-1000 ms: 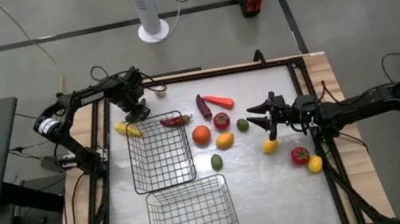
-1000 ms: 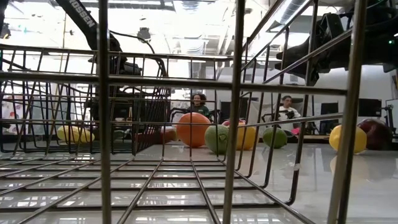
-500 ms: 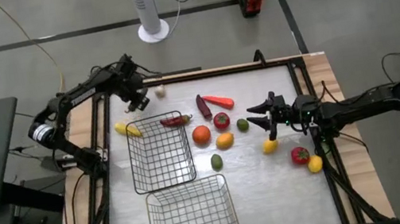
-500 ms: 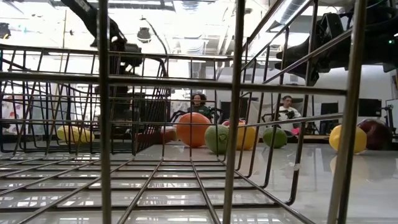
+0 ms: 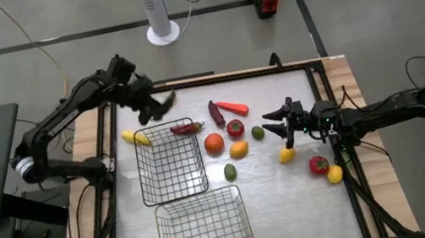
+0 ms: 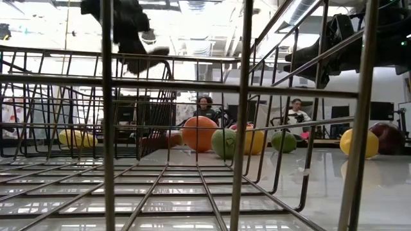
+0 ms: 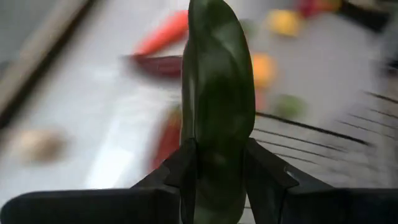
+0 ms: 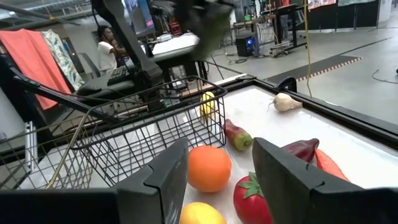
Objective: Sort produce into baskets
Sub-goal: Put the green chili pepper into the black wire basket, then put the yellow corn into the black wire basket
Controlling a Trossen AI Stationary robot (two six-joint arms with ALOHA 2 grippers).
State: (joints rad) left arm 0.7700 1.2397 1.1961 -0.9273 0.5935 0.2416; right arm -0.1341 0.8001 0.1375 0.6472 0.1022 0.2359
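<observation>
Between the fingers of the left gripper (image 7: 217, 171), low in the middle of the left wrist view, stands a dark green cucumber (image 7: 217, 93), pinched near one end with most of its length sticking up past the fingertips. It looks like a smooth, glossy toy, probably light and stiff, so it should not bend, but such a surface could slide or swing in a hold this far from its middle; a grip nearer the centre would likely be steadier. In the high view the left gripper (image 5: 150, 105) hangs in the upper left of the picture, raised off the table, just above the top edge of the nearer basket (image 5: 170, 162); the second basket (image 5: 204, 230) sits below it, toward the bottom centre. Neither basket appears to hold anything yet. Loose pieces lie right of the upper basket: an orange (image 5: 214, 143), a tomato (image 5: 235, 128), a carrot (image 5: 232, 106). Right of centre, the right gripper (image 5: 278, 119) waits with fingers spread and nothing in them, a yellow lemon (image 5: 287, 155) just below it.
</observation>
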